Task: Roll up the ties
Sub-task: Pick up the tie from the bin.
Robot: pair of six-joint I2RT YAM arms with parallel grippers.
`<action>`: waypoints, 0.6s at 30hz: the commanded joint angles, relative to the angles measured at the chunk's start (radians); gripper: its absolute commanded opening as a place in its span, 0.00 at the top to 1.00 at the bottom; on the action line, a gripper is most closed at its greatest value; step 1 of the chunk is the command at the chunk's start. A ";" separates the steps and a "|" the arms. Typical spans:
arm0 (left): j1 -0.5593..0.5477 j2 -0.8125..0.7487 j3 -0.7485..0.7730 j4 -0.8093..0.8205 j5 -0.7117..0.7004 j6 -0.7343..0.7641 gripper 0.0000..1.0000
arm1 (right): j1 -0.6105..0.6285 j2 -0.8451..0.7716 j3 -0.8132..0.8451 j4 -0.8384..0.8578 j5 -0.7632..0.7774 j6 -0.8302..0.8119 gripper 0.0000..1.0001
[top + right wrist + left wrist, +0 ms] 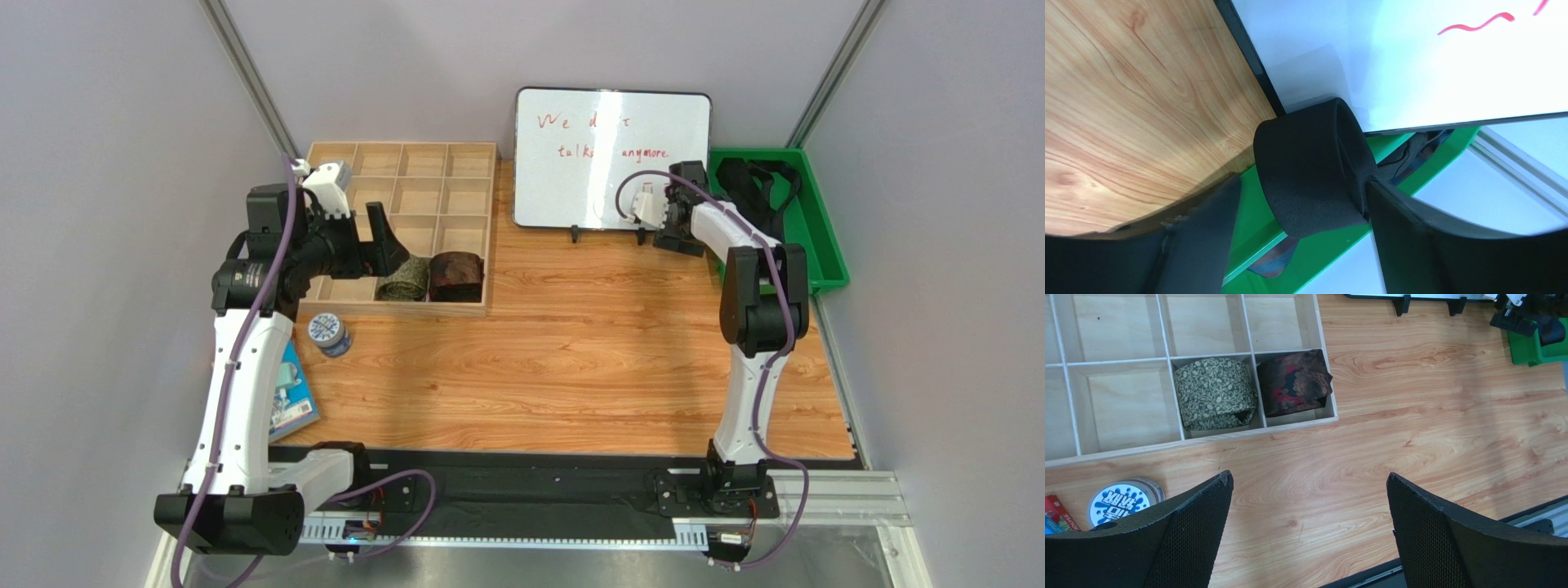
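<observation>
Two rolled ties sit in neighbouring front compartments of the wooden organiser (1247,432): an olive-green patterned one (1214,392) and a dark reddish-brown one (1293,383). My left gripper (1309,476) hangs open over bare wood in front of them, holding nothing. A folded loop of black tie (1309,165) lies over the rim of the green bin (1260,214), between the fingers of my right gripper (1300,184). Its right finger touches the fabric, and a gap shows on the left side. More black tie (757,184) lies in the bin.
A whiteboard (611,157) stands at the back, close to the right gripper (678,235). A round tin (328,332) and a blue book (290,390) lie at the left. The green bin (819,233) sits at the table's far right edge.
</observation>
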 commanded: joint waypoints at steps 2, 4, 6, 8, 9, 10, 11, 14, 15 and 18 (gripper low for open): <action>0.004 -0.016 0.025 0.025 0.022 0.011 0.01 | 0.004 -0.005 0.018 0.048 0.049 -0.034 0.45; 0.004 -0.024 0.024 0.024 0.017 0.014 0.01 | 0.001 -0.023 0.008 0.050 0.050 -0.042 0.61; 0.004 -0.028 0.025 0.024 0.019 0.014 0.00 | -0.002 -0.037 0.008 0.050 0.052 -0.044 0.76; 0.004 -0.035 0.027 0.025 0.026 0.014 0.01 | -0.004 -0.069 0.019 0.048 0.049 -0.040 1.00; 0.004 -0.035 0.028 0.024 0.032 0.016 0.01 | -0.009 -0.088 0.027 0.044 0.043 -0.037 1.00; 0.004 -0.041 0.031 0.024 0.034 0.018 0.01 | -0.010 -0.103 0.039 0.034 0.035 -0.031 1.00; 0.004 -0.045 0.038 0.024 0.037 0.021 0.01 | -0.013 -0.138 0.085 -0.001 0.015 -0.021 1.00; 0.004 -0.061 0.050 0.024 0.046 0.027 0.01 | -0.029 -0.187 0.239 -0.114 -0.051 0.047 1.00; 0.004 -0.064 0.053 0.024 0.049 0.031 0.01 | -0.036 -0.215 0.283 -0.146 -0.069 0.068 1.00; 0.004 -0.074 0.058 0.030 0.077 0.037 0.01 | -0.047 -0.284 0.433 -0.231 -0.137 0.139 1.00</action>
